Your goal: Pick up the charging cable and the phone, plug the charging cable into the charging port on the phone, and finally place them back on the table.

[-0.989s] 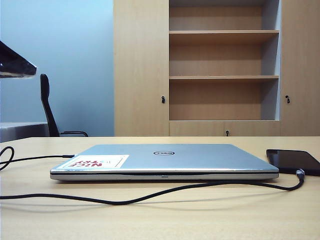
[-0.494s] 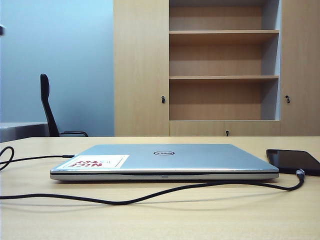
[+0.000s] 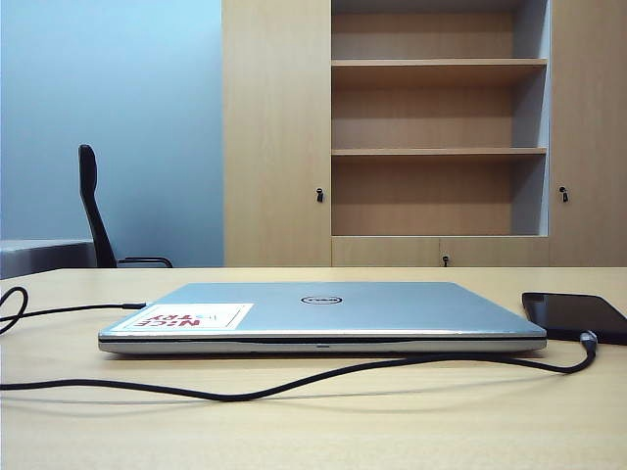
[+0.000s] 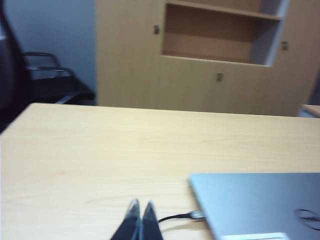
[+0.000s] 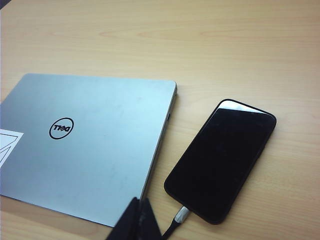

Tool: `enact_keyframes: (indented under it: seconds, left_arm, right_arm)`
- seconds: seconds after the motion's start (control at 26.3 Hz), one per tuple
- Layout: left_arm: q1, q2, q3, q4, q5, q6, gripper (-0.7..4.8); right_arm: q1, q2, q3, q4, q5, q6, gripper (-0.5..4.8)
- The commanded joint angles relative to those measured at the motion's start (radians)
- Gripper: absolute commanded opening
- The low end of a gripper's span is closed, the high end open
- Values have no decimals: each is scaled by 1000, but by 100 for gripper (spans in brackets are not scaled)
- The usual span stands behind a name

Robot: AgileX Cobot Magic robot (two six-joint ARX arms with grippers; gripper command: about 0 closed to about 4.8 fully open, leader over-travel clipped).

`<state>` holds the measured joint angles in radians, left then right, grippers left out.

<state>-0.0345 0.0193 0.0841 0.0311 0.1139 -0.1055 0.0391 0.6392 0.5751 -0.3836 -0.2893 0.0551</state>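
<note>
We read the scene from the counter (image 3: 411, 431) downward. It carries a closed silver laptop (image 3: 323, 313) at the centre. The phone (image 5: 222, 157) lies flat on the counter just beside the laptop's right edge, screen up. The charging cable (image 3: 294, 384) runs along the counter in front of the laptop, and its plug end meets the phone's near short edge. In the right wrist view the plug appears seated in the port, though the joint is small and partly at the frame edge, so we treat this as probable.

We judge the task to be at or near completion: cable and phone are joined and both rest on the counter, with nothing held.

The left gripper (image 4: 140, 212) hovers above the counter near the laptop's left side, close to a second connector at that edge; its fingers are pressed together and empty. The right gripper (image 5: 140, 207) hangs over the laptop's near corner, just beside the plug; its fingers are likewise closed on nothing. Neither arm shows in the exterior view.
</note>
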Motion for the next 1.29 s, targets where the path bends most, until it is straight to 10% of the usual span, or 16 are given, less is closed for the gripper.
enact_keyframes:
  seconds: [0.04,1.29]
  left_arm:
    - [58,-14,-23,9,2,1,-6]
    - [91,-13,-80,23,2,94,-6]
  right_arm:
    - [0,-3,5,14,-1,1,-5]
    - [0,-3,5,14,-1,1,-5]
